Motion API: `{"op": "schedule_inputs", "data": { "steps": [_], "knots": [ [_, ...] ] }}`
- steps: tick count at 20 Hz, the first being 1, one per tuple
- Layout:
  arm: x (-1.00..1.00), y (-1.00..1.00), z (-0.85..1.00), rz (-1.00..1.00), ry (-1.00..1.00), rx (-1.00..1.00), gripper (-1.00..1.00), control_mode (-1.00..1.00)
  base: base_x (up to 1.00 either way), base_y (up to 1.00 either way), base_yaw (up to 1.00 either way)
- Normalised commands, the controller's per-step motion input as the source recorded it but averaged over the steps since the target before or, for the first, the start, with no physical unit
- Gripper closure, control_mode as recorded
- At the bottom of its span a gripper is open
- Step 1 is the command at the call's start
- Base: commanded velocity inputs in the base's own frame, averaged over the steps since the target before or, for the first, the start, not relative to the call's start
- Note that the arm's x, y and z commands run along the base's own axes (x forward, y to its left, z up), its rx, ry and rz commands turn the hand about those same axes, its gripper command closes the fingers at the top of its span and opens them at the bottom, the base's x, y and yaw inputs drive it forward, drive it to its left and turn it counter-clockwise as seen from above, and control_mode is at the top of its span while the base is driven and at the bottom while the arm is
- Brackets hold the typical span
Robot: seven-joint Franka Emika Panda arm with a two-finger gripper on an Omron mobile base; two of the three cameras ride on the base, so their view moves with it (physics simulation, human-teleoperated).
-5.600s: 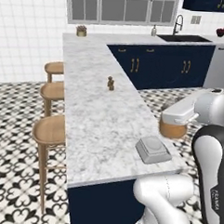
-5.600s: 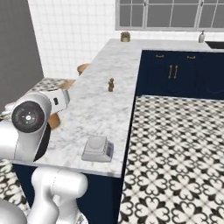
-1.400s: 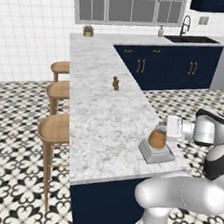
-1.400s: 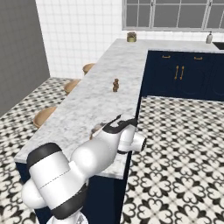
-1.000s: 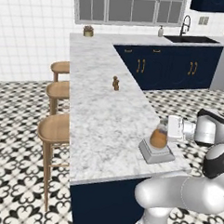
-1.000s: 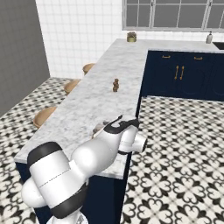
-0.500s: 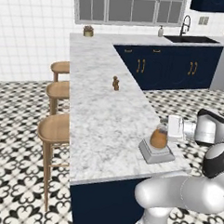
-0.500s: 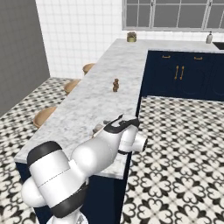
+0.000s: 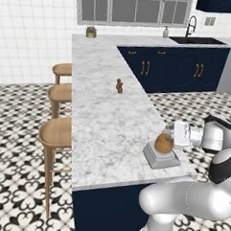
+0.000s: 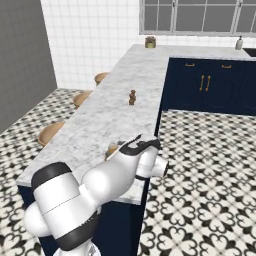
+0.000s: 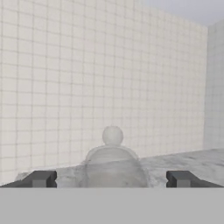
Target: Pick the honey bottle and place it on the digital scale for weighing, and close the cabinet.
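The amber honey bottle (image 9: 163,143) stands upright on the light-grey digital scale (image 9: 160,159), near the front right corner of the marble counter (image 9: 104,117). My gripper (image 9: 171,137) reaches in level from the bottle's right and is open. In the hand view the bottle (image 11: 113,162) sits between my dark fingertips (image 11: 42,178), with a gap on each side, and its round cap rises above them. From the right base view my arm covers the scale, and a sliver of the bottle (image 10: 111,148) peeks out. The cabinet is in view.
A small brown figurine (image 9: 119,86) stands mid-counter, farther back. Three wooden stools (image 9: 56,131) line the counter's left side. Low navy base cabinets (image 9: 173,68) and a sink with a faucet (image 9: 191,26) run along the back right. A potted plant (image 9: 91,31) sits at the far end.
The jaws have spread apart and let go of the honey bottle, which stays standing on the scale. The arm has hardly moved in the last second.
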Motion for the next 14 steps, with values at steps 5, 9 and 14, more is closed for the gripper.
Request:
{"op": "schedule_inputs", "data": {
  "steps": [5,9,14],
  "knots": [
    [-0.23,0.0,-0.11,0.07,-0.14,0.0,-1.0,-1.0,0.0,0.0,0.0],
    [-0.04,0.0,0.07,0.02,-0.3,0.0,-1.0,-1.0,0.0,0.0,0.0],
    [0.0,0.0,0.09,0.0,-0.27,0.01,-1.0,-1.0,0.0,0.0,0.0]
  ]
}}
